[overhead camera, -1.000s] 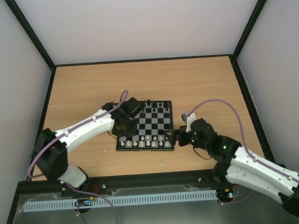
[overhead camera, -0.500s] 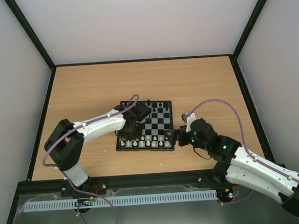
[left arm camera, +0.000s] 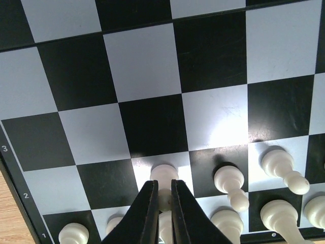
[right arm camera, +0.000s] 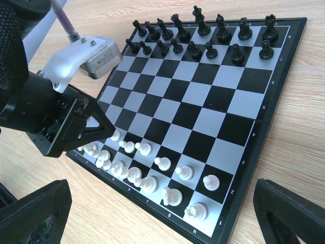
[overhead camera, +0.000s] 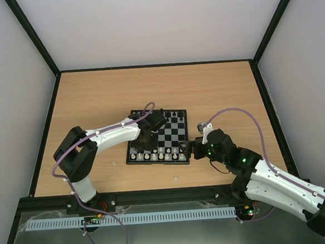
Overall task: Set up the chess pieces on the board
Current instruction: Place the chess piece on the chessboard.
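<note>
Found the board (overhead camera: 171,133) lying mid-table (overhead camera: 204,85), between the two arms. Counted sixteen black chess pieces (right arm camera: 198,18) in two full rows along the far edge. Judged that side done.

Noted the white chess pieces (right arm camera: 171,195) along the near edge. Judged the back row filled, though partly hidden behind the left arm in the right wrist view. Found the pawn row short: in the left wrist view, saw the two squares nearest the board's left edge bare.

Observed the left gripper (left arm camera: 163,182) low over that row, jaws closed on a white pawn (left arm camera: 163,172) at the third square from that edge. Cannot tell whether seated or just above the square.

Observed the right gripper (overhead camera: 193,149) just beside the board's near right corner, jaws spread wide, holding nothing.

Spotted a pale speck (overhead camera: 114,163) on the table left of the board and a second pale speck (overhead camera: 176,178) near its front edge — possibly the missing pawns, too small to confirm.

Judged the task near its end — release of the held pawn, then two pawns to place.

Found no box, tray or other container in view; only the board bearing pieces.
</note>
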